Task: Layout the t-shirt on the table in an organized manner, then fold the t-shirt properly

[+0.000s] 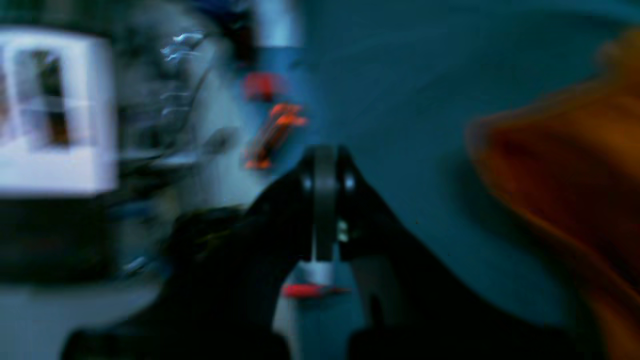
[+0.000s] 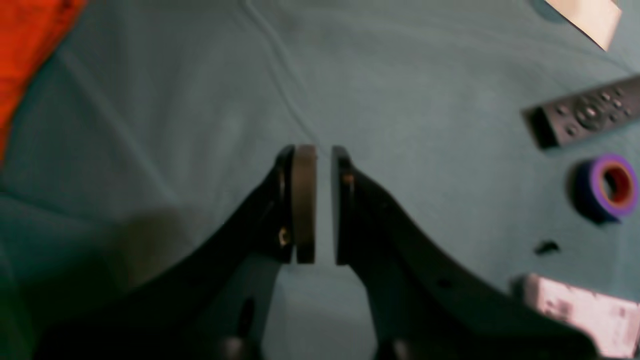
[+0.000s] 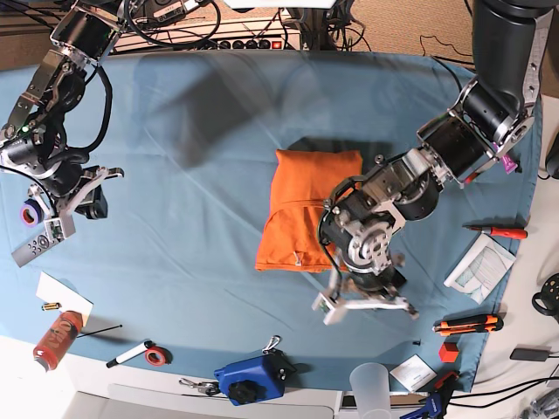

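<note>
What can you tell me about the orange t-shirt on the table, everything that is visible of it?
The t-shirt is plain bright orange soft fabric with no print. It lies folded into a compact, roughly rectangular packet near the middle of the table, flat on the blue-teal cloth. A fold edge runs along its length, and its upper part looks slightly puffed. The left end effector is close beside its lower right corner, shut, and seems not to hold it.

The table (image 3: 201,157) carries the folded t-shirt (image 3: 301,209) and a remote (image 3: 33,249).
</note>
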